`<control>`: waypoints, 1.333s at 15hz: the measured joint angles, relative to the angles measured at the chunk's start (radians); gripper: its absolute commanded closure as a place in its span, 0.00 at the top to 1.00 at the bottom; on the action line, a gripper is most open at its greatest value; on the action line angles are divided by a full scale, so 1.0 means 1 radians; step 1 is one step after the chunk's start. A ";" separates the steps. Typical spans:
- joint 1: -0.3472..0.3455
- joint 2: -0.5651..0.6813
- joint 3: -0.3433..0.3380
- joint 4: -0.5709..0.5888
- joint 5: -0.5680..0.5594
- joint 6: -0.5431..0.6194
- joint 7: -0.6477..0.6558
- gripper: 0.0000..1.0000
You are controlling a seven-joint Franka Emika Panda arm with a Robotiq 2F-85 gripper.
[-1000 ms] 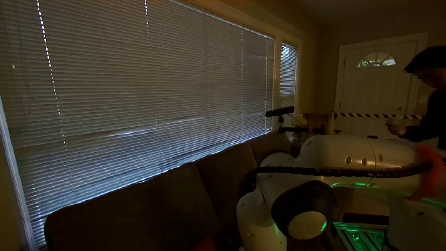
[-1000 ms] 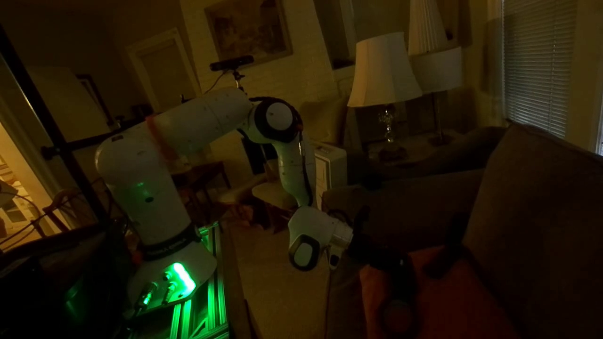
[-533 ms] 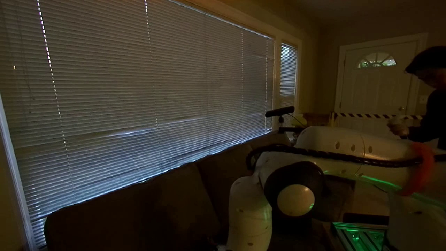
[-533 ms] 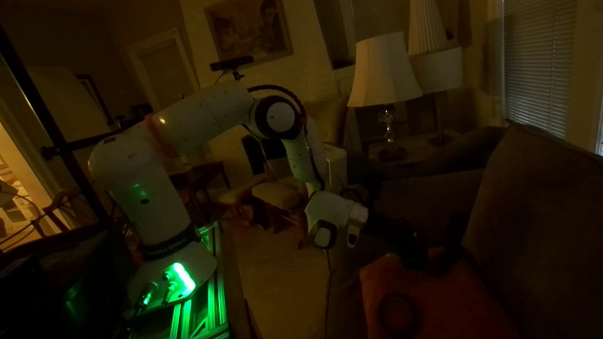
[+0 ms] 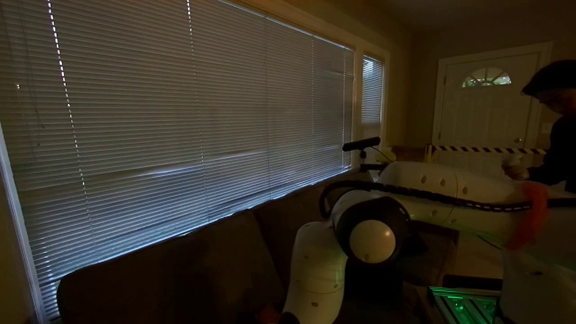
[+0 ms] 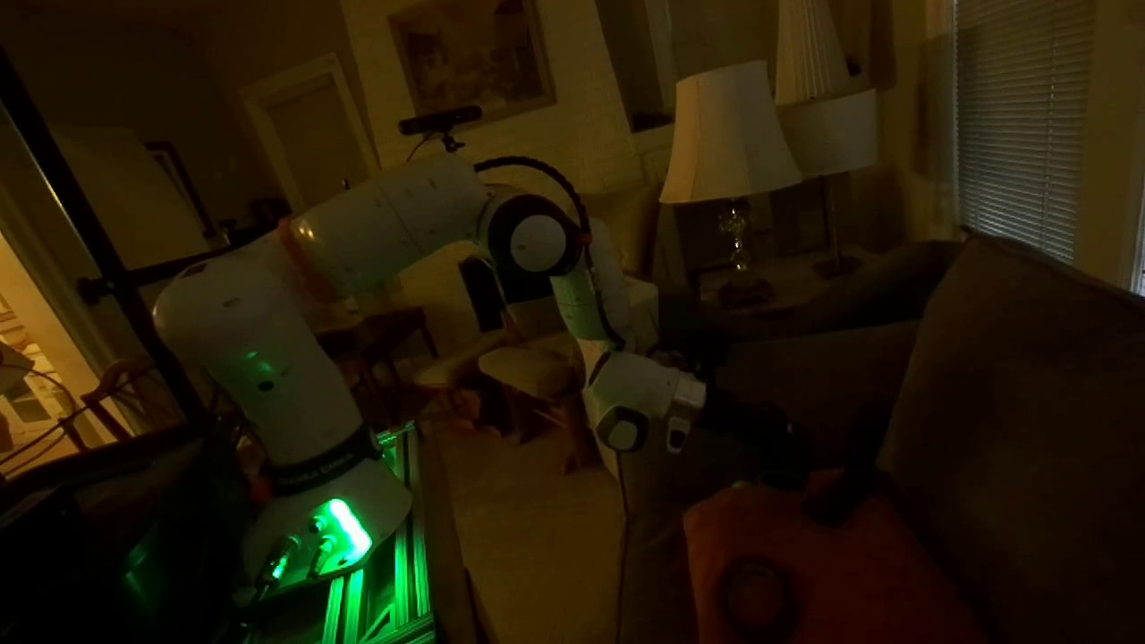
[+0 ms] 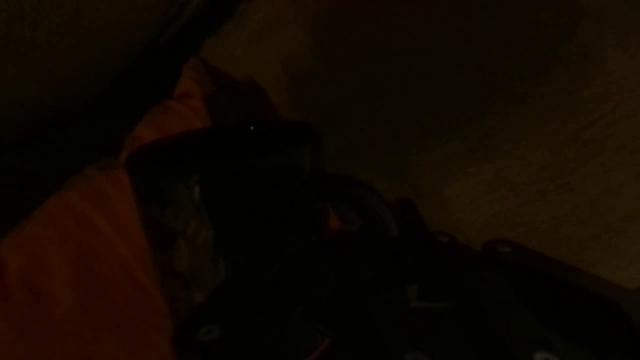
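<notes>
Closed gripper (image 6: 776,438) at a dark mug (image 7: 220,200); whether gripping (lost in shadow), I can't tell.

In an exterior view, a fabric piece (image 6: 850,572) lies on the sofa (image 6: 1011,358), between the front edge (image 6: 621,537) at left and the backrest (image 6: 1029,447) at right. A round object (image 6: 756,597) rests on the fabric piece, near its left edge. A side table (image 6: 785,277) behind the far armrest (image 6: 805,358) carries a lamp (image 6: 732,134). In the wrist view, a mug-like object (image 7: 215,215) is located before the fabric piece, handle (image 7: 375,202) at right; contact cannot be determined. Blinds (image 5: 180,135) extend behind the backrest.
</notes>
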 measured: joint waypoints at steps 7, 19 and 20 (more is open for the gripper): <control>-0.059 0.065 0.023 0.008 -0.187 0.002 0.076 0.02; -0.061 0.091 -0.061 -0.011 -0.275 0.003 0.179 0.78; -0.061 0.090 -0.067 -0.012 -0.277 0.003 0.183 0.80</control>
